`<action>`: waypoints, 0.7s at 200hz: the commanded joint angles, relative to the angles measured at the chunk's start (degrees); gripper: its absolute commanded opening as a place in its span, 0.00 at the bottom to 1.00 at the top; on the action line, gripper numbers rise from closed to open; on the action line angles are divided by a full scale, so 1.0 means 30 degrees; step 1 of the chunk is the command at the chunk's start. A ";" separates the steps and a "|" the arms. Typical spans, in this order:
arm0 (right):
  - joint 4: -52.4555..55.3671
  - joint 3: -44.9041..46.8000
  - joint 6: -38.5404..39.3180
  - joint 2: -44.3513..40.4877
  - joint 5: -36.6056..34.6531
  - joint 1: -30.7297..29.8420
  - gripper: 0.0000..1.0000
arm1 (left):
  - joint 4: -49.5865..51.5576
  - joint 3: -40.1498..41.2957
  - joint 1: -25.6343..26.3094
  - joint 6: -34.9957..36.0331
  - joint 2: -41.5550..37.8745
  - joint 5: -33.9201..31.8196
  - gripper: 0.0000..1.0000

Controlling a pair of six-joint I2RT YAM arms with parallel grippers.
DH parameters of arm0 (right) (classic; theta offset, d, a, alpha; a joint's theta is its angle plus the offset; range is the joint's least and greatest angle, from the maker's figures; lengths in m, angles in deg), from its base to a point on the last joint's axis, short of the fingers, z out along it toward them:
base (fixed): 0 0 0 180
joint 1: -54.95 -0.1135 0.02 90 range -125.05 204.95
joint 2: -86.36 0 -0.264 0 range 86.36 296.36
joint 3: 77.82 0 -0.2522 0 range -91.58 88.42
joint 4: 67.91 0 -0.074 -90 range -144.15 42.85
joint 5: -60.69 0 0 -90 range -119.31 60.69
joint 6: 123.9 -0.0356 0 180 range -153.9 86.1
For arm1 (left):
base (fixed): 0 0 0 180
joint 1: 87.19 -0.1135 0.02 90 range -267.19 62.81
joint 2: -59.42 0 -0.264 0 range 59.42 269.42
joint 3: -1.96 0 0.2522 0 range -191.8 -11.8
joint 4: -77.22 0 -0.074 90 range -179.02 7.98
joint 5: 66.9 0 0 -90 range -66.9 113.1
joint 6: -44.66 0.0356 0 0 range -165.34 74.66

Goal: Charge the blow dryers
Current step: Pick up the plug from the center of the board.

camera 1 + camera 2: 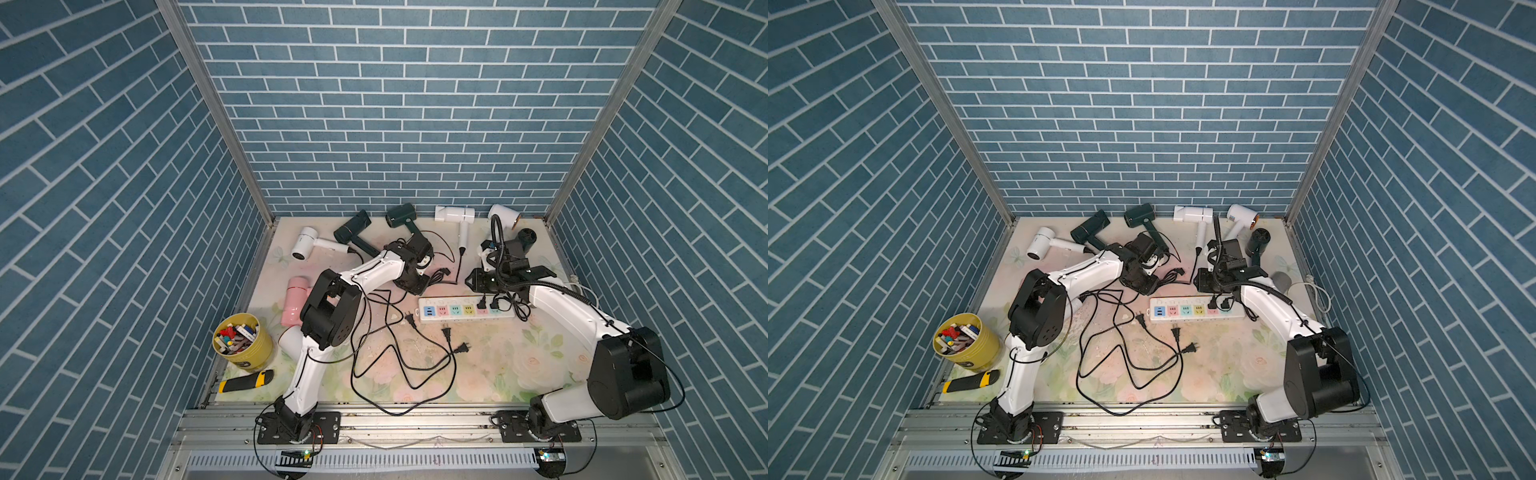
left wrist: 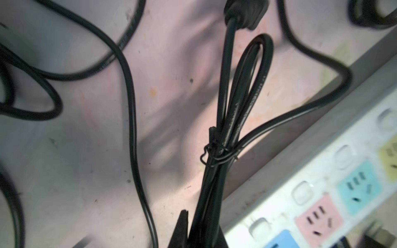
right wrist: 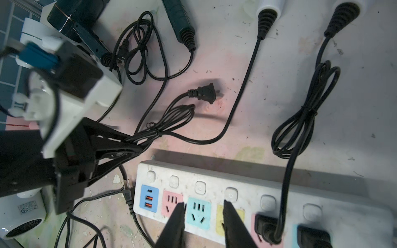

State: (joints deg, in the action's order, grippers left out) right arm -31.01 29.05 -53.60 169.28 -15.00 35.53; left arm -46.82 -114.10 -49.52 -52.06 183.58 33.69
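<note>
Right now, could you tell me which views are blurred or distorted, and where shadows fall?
Left wrist view: the tied black cord bundle is sharp, the loose black cords beside it softer, the white power strip with pastel sockets blurred. Right wrist view: mostly crisp, a dark shadow under the black two-pin plug. Both top views: sharp but wide-angle, the blue brick-pattern walls splaying outward.

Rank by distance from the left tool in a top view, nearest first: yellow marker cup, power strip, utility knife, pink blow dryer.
From the left tool, shut on a bundled cord:
1. power strip, right beside it, mid-table.
2. pink blow dryer, by the table's left edge.
3. yellow marker cup, front-left corner.
4. utility knife, front-left, just beyond the cup.
</note>
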 commanded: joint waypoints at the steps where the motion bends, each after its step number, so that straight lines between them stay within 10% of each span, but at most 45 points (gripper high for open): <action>1: 0.0076 0.0399 -0.0309 -0.0865 -0.0249 0.0087 0.32 | 0.1195 -0.1002 -0.0099 -0.1652 -0.1728 0.0901 0.00; 140: -0.3373 0.3881 0.0803 -0.3292 -0.0629 -0.1027 0.31 | 0.6875 -0.7237 -0.0642 -1.8206 -0.1115 0.7218 0.00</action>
State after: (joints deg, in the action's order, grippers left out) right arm -37.29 40.37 -53.34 160.99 -16.25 34.46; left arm -28.18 -134.29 -50.90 -93.81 178.64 48.51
